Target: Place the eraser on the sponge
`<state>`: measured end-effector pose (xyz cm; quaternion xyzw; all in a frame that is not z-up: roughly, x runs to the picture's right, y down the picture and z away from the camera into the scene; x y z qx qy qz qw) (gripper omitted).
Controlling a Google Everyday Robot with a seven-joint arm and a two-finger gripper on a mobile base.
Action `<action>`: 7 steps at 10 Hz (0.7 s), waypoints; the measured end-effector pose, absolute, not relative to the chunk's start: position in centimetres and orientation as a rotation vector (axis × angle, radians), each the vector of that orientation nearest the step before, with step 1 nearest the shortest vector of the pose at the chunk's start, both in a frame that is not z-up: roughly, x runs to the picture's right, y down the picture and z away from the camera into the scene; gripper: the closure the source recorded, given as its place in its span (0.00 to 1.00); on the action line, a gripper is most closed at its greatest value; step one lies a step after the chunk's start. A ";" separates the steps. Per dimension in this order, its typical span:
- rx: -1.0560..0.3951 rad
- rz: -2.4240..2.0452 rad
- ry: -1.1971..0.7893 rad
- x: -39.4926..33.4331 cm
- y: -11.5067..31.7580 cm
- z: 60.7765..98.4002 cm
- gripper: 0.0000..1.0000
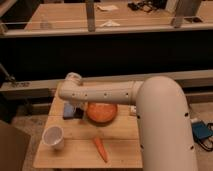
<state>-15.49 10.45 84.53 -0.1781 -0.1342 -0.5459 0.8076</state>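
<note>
Camera view, the only one: looks past a bulky white arm point(107, 92) down onto a small wooden table point(122, 140). Shows that arm stretched toward the picture's left along the table's far edge, ending in a rounded wrist. Shows the gripper point(73, 103) hanging under that wrist, over the table's far left corner, largely masked by the forearm. Cannot tell whether spread, closed, or clamped on anything.

Finds the sponge point(68, 111) right of the orange bowl, partly hidden by the arm, and the eraser flat on the wood right by the gripper. Plainly not lying on top of the sponge. Also takes in a white cup point(53, 137) near the front left and a carrot point(101, 149) at the front, both well apart from the pad.

Reads, as a judgement, as closing in on the eraser.

To do the job well:
- Move vertically, staying clear of the bowl's rim so close by.
- If gripping, take the block across its narrow sides, leaving a broad face free to land flat.
- If carrying, raise only enough to clear the pad's edge, centre over the pad, hold level, and lower to contact before letting go. Expect a small, probably yielding target, with an off-centre drop likely to roll off.
- Pull away straight up, avoiding any sideways drag on a pad probably light enough to slide.
</note>
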 end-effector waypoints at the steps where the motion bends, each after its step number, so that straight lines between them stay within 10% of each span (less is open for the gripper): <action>1: -0.373 -1.177 -0.289 -16.3 10.4 84.4 0.87; 4: -0.363 -1.197 -0.294 -17.4 10.6 84.3 0.88; 7: -0.347 -1.231 -0.301 -18.5 10.8 84.0 0.61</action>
